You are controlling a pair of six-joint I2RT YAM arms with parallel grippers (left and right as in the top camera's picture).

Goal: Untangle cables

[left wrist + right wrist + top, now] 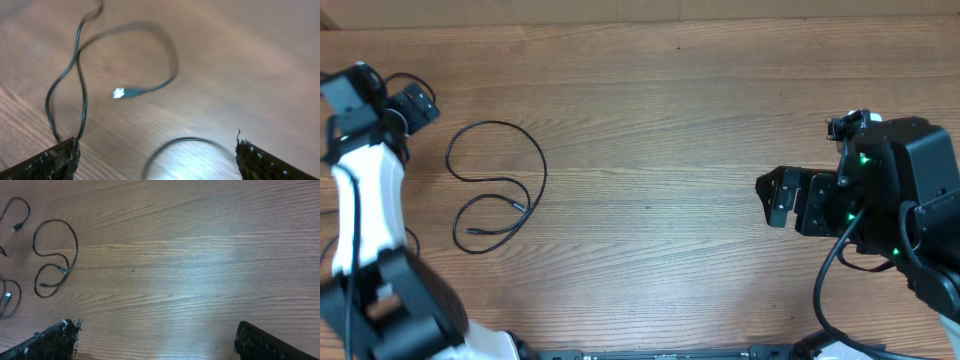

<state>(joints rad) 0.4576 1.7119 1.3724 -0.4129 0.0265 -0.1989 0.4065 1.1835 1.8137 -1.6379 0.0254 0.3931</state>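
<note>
One thin black cable lies in an S-shaped loop on the wooden table, left of centre. The right wrist view shows it along with two more cables, one at the far left top and one at the left edge. My left gripper is at the far left, open and empty. The left wrist view, blurred, shows its fingers wide apart above a looped cable with a silver plug and a second curved cable. My right gripper is open and empty at the right, far from the cables, fingers spread.
The wooden table stretches between the two arms. The left arm's white body stands beside the cable. A thicker black robot cable hangs by the right arm.
</note>
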